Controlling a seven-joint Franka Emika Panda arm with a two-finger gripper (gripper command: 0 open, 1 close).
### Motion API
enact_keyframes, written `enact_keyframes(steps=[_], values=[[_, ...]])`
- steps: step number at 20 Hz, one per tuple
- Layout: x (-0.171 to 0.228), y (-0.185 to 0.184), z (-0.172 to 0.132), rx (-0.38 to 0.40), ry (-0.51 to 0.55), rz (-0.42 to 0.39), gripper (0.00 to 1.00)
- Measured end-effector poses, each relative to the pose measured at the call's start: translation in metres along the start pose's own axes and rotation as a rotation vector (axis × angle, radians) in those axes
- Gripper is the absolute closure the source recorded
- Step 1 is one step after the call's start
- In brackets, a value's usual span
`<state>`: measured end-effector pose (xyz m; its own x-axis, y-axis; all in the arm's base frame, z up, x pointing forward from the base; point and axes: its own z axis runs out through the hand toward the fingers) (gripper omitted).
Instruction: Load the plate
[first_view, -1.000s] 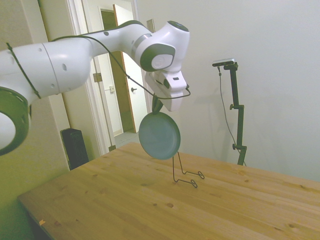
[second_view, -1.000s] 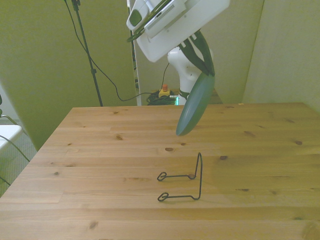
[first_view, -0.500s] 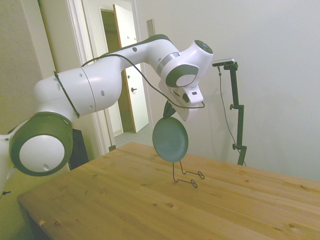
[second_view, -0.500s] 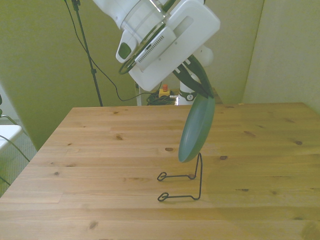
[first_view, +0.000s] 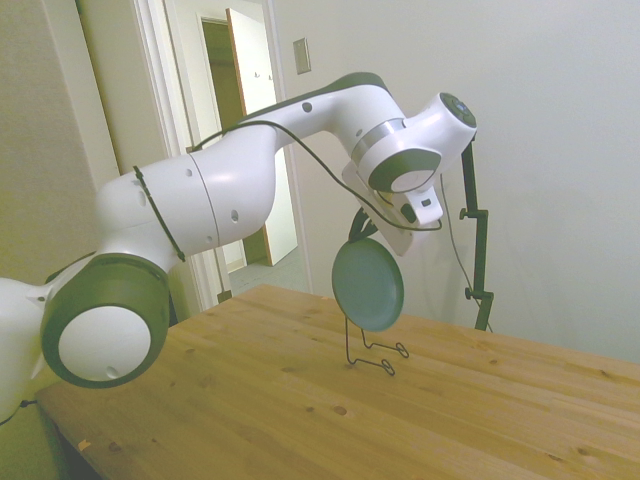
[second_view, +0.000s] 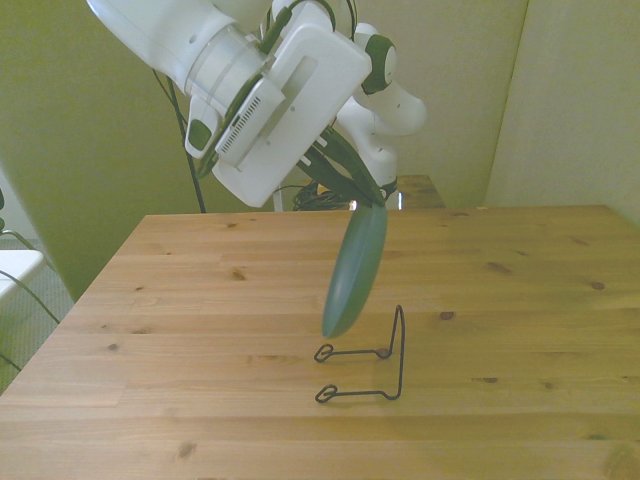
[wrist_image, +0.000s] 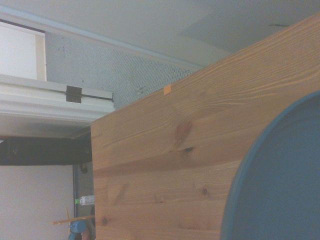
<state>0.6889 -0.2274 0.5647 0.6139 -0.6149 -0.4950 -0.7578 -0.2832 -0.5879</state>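
Note:
The dark green plate (first_view: 368, 285) hangs on edge in the air, held by its upper rim in my gripper (first_view: 357, 229), which is shut on it. In the front view the plate (second_view: 355, 270) shows nearly edge-on, tilted, with its low end just above and toward the front view's left of the thin black wire stand (second_view: 372, 365). The stand (first_view: 372, 352) sits on the wooden table (first_view: 300, 400) right under the plate. The wrist view shows a curved part of the plate (wrist_image: 280, 180) over the tabletop.
The wooden table (second_view: 200, 300) stretches wide around the stand. An open doorway (first_view: 245, 150) lies behind the arm in the side view. Cables hang from a stand (second_view: 185, 140) beyond the far table edge.
The arm has carried the plate toward the wire stand, rightward in the side view and toward the front view's left. The plate now hangs lower, close over the stand.

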Motion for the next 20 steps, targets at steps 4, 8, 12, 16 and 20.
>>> enact_keyframes(steps=[4,8,12,16,20], values=[[0.006,-0.001,0.012,0.017,-0.033,-0.014,1.0],[0.013,0.004,0.015,0.022,-0.042,-0.019,1.0],[0.022,0.012,0.018,0.029,-0.051,-0.022,1.0],[0.036,0.018,0.038,0.042,-0.056,-0.011,1.0],[0.045,0.025,0.057,0.045,-0.069,-0.004,1.0]])
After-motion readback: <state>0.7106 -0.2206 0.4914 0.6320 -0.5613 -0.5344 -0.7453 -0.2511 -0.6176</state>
